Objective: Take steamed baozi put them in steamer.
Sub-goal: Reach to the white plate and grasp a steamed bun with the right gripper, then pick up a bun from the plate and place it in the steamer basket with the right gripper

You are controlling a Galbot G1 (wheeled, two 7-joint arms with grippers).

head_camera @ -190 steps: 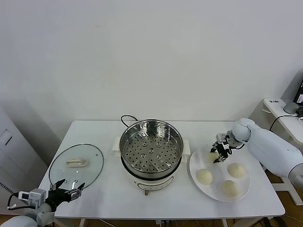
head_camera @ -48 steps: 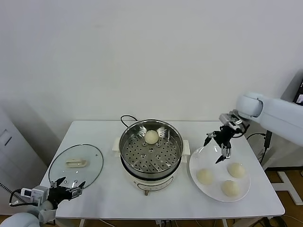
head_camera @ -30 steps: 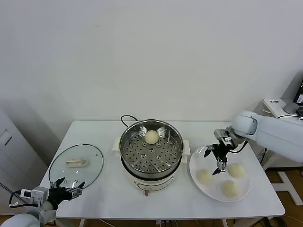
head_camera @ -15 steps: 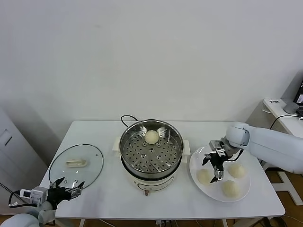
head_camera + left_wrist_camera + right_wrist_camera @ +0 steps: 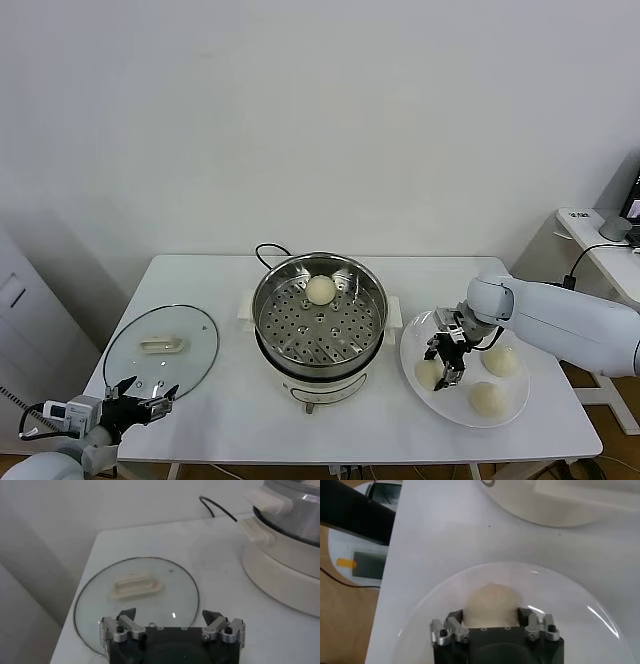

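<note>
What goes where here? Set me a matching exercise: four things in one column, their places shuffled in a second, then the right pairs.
Things:
1. right gripper
2. left gripper
3. lid
4. baozi

Places:
A. flat on the table, left of the steamer
B. in the steamer, at its far side
C. low at the table's near left corner, just near of the lid
D. down over the plate, fingers astride a bun

Pairs: 1-D, 2-C, 3-A, 4-B
</note>
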